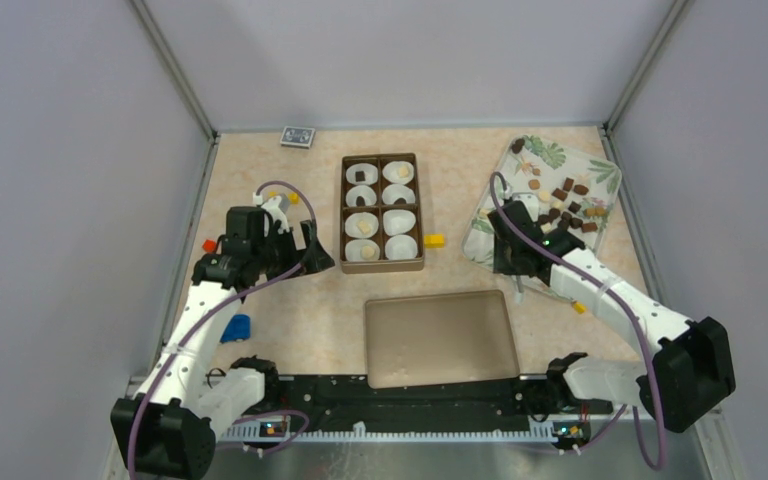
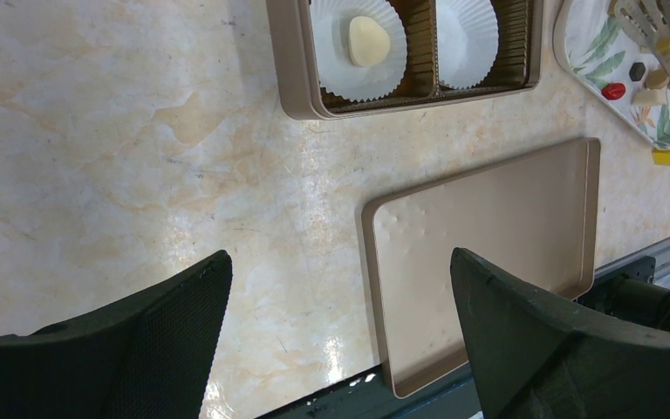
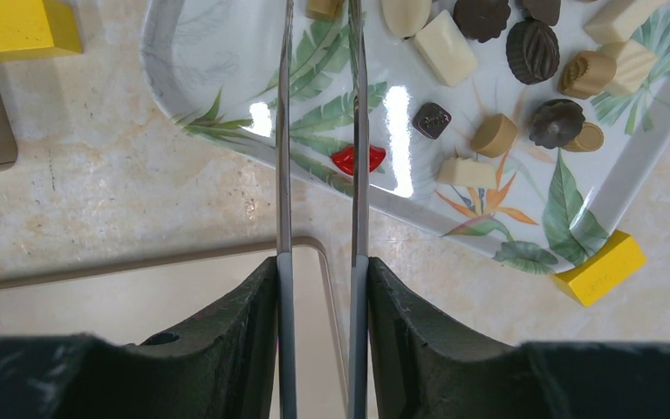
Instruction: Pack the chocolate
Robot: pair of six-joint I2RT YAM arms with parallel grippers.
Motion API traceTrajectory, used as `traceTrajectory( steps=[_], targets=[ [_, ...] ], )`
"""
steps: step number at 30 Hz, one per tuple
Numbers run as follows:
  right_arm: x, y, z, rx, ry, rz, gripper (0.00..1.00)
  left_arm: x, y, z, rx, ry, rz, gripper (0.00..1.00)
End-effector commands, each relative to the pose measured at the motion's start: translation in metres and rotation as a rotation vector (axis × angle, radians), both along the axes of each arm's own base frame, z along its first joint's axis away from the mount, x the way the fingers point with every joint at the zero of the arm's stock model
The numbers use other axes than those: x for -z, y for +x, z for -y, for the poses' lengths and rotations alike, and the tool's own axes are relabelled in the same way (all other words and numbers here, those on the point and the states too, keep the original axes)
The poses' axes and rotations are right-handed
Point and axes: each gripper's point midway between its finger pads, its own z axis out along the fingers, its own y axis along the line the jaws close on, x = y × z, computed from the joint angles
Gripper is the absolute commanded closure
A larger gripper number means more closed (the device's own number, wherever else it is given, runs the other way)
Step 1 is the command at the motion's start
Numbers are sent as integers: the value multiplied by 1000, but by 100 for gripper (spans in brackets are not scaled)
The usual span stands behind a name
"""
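Several small dark, brown and cream chocolate pieces [image 1: 565,195] lie on a leaf-patterned tray [image 1: 600,170] at the back right; they also show in the right wrist view [image 3: 532,48]. My right gripper [image 3: 318,271] is shut on metal tongs [image 3: 283,131], whose tips reach over the tray's near corner by a tan piece [image 3: 324,7]. It sits at the tray's left edge in the top view [image 1: 513,250]. A brown box [image 1: 382,212] holds white paper cups, several with a piece inside, some cream [image 2: 369,40]. My left gripper [image 2: 340,271] is open and empty, left of the box [image 1: 310,250].
The box's flat lid [image 1: 440,338] lies at the near middle. Yellow blocks lie by the box [image 1: 434,240] and by the tray [image 3: 599,266]. A red piece [image 3: 358,160] lies on the tray. A blue object [image 1: 237,327] and a card pack [image 1: 297,137] lie left.
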Motion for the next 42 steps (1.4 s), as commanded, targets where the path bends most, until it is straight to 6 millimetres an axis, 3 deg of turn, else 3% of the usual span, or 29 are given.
traceTrajectory(
  steps=[1, 9, 13, 19, 22, 27, 31, 37, 42],
  targets=[
    [-8, 11, 2, 24, 1, 56, 63, -5, 6, 0, 9, 2, 40, 1],
    [4, 8, 1, 22, -2, 36, 65, -5, 6, 2, 14, -9, 39, 1],
    [2, 9, 0, 20, 3, 39, 76, -5, 5, 2, 15, -7, 38, 1],
    [-21, 12, -2, 5, 28, 82, 98, -6, 5, 1, 11, -8, 43, 1],
    [-44, 13, -8, -26, 67, 125, 100, -6, 5, 1, 6, -10, 42, 1],
    [-91, 18, -42, -133, 157, 218, 100, -7, 7, -3, -16, 7, 46, 1],
    [-114, 17, -100, -279, 221, 254, 100, -4, 8, -13, -77, 45, 37, 1],
    [-97, 34, -170, -401, 196, 227, 100, -7, 3, -14, -67, 49, 37, 1],
    [-75, 53, -197, -417, 175, 197, 100, -12, -2, -14, -58, 53, 48, 1]
  ],
)
